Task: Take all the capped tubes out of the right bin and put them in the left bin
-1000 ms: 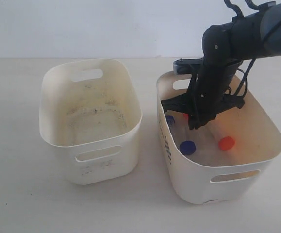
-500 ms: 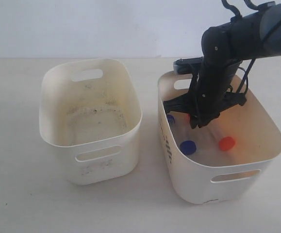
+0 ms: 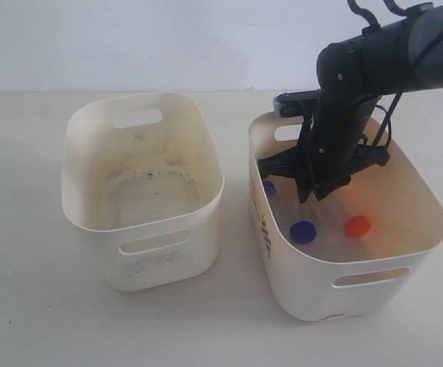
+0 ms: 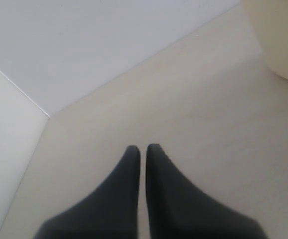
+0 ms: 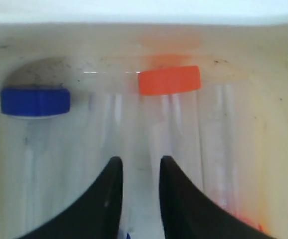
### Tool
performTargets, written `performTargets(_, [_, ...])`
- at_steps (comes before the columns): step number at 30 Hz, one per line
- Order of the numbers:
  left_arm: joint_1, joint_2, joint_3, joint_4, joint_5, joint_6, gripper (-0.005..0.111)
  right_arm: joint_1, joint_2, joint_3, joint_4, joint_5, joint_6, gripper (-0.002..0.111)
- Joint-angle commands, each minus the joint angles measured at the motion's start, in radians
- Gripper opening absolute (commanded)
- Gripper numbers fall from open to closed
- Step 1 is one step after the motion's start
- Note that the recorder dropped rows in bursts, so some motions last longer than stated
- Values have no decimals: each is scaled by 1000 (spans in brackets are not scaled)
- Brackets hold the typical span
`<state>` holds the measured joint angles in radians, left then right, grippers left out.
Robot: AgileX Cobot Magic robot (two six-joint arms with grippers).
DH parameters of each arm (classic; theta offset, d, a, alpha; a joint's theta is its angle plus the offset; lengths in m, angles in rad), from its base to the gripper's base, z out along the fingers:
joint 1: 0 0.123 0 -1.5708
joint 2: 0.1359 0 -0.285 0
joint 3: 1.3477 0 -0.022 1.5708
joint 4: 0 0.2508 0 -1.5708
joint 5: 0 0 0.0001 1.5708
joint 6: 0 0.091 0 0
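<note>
Tubes (image 5: pixel 169 79) are seen in the right bin (image 3: pixel 359 264) under the right hand (image 5: pixel 140 160), whose grasp cannot be told; the left hand (image 4: pixel 140 148) is clenched.

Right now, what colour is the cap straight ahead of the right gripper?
Orange-red cap, clearest in the right wrist view.

Right arm (image 3: pixel 342 122) bent downward, right gripper (image 5: pixel 140 162) fingers slightly parted; left gripper (image 4: pixel 143 148) fingers pressed together.

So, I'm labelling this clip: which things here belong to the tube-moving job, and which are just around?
Job:
capped tubes
right bin
left bin
right gripper

Just around:
table
back wall
left gripper, shut over the table
</note>
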<state>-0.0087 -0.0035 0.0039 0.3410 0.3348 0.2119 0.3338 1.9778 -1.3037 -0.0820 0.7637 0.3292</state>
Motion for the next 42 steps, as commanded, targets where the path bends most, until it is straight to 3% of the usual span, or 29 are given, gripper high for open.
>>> performTargets(1, [-1,4,-4,-3,-5,-1,4,-5,-7,-5,-66,9,-3,34])
performTargets(4, [-1,4,-4,-3,-5,-1,4,-5,-7,-5,-100,17,-3,49])
performTargets(6, [-1,4,-4,-3,-5,-1,4,-5,-7,-5,-107,17,-3,53])
performTargets(42, [-1,4,-4,-3,-5,-1,4,15,-103,41,-77,108,67,53])
